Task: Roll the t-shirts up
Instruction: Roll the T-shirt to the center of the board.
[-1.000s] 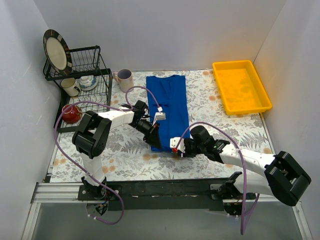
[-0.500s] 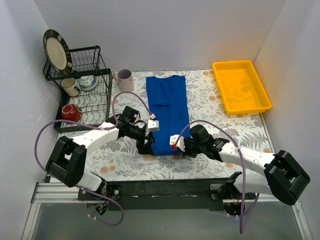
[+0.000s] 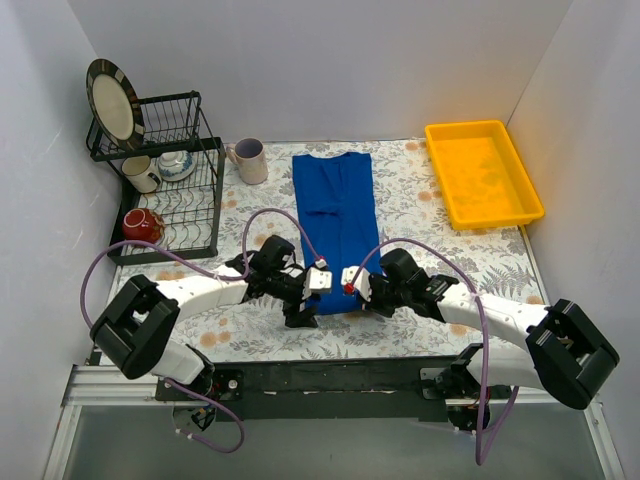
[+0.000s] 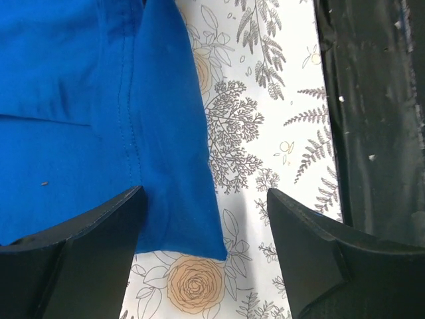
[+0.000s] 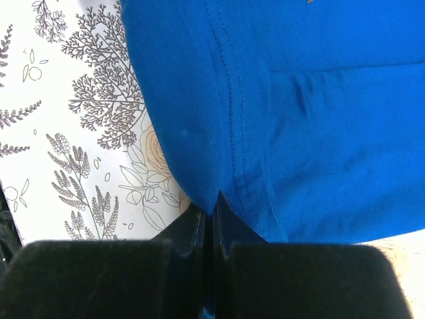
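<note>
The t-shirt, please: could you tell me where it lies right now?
In the top view, the t-shirt lies mid-table as a long folded strip, between the white mug on its left and the yellow tray on its right.

Seemingly bare tablecloth [image 3: 420, 200] between t-shirt [image 3: 335, 200] and tray [image 3: 485, 175]

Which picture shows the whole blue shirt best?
The top view: the whole shirt lies there, folded into a long strip on the flowery cloth. Each wrist view shows only a near corner of it, close up.
</note>
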You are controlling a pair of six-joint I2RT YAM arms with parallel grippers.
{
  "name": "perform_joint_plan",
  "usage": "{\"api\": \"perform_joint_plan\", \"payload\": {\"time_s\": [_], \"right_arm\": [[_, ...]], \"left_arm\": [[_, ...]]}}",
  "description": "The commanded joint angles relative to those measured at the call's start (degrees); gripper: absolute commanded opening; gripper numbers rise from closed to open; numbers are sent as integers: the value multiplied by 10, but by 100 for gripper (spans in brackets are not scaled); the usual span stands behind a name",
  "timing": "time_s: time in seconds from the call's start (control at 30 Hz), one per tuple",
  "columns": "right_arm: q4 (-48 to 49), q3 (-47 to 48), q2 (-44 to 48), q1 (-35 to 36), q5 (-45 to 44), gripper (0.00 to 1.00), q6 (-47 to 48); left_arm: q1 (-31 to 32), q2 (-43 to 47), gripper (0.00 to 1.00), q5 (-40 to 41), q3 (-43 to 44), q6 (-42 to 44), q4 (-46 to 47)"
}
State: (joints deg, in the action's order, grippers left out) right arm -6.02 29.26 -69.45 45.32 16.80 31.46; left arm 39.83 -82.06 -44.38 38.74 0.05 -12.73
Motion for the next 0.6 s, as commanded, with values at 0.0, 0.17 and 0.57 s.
{"api": "perform_joint_plan", "payload": {"time_s": [0.0,0.17,0.57], "right_arm": [[-2,25,-8,-5,17,1,-17],[-7,26,-11,-6,28,1,-12],[-201,99,-24,-58,156,1,95]], "left_arm": [[14,-1,73,34,-18,12,71],[17,-44,63,66,5,-25,96],[-63,-74,14,-77,104,-4,-209]]}}
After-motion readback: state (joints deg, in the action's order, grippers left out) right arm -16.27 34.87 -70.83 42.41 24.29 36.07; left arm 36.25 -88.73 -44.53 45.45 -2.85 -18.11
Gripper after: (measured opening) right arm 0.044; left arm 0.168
